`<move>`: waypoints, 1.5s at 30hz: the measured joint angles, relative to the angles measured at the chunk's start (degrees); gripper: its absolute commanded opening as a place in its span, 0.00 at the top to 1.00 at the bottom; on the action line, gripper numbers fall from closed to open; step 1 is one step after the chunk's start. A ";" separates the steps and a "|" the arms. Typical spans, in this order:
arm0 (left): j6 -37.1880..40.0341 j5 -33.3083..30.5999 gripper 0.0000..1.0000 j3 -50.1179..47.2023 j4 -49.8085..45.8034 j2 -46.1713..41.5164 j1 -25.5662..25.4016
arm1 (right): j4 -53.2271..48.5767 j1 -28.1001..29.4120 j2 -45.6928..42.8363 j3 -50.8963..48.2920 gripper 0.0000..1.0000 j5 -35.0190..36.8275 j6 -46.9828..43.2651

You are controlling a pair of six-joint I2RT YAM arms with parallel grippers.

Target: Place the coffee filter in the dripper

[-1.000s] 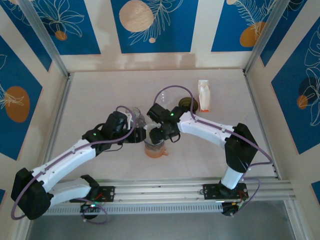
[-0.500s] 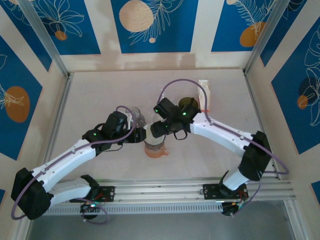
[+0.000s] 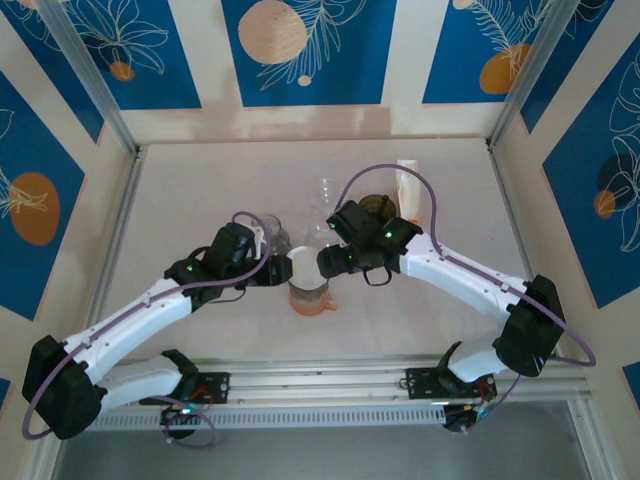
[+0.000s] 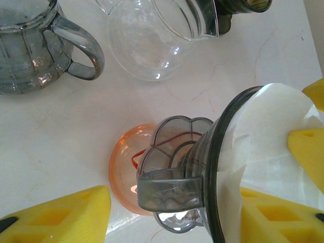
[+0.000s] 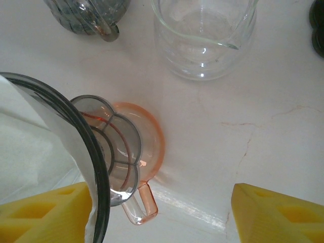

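The smoky grey dripper point(image 3: 300, 280) stands on an orange glass cup point(image 3: 313, 303) in mid-table. The white paper coffee filter point(image 3: 303, 266) lies inside it, lining the rim point(image 4: 268, 131). My left gripper point(image 3: 283, 271) is at the dripper's left side, open. Its yellow fingers point(image 4: 55, 215) straddle the dripper's handle point(image 4: 169, 190), and a gap shows between the left finger and the handle. My right gripper point(image 3: 330, 263) sits just right of the dripper, open and holding nothing. Its left finger point(image 5: 45, 215) is beside the rim and filter point(image 5: 30, 147).
A clear glass carafe point(image 3: 325, 195) stands behind the dripper, and a grey glass mug point(image 3: 277, 238) is to its left. A dark green glass cup and a white packet point(image 3: 408, 190) lie at the back right. Walls enclose the table.
My right gripper has drawn back to the right from over the dripper, and the white filter now shows inside it. The left arm has stayed put.
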 measured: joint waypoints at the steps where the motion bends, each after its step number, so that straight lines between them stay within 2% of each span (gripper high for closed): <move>1: 0.00 0.00 0.40 0.00 0.00 0.00 0.00 | 0.15 0.00 0.00 -0.04 0.28 0.02 0.00; 12: -0.37 0.04 0.40 -0.35 0.61 0.00 0.00 | 3.63 1.77 -3.06 -0.20 0.27 -0.57 -0.07; 24: -0.63 0.04 0.40 -0.68 1.31 0.00 0.00 | 2.82 4.39 -3.30 -2.01 0.28 -2.60 0.24; 45: -1.07 0.46 0.40 -0.96 1.66 0.00 0.00 | -0.59 3.98 -3.45 -2.34 0.28 1.29 3.23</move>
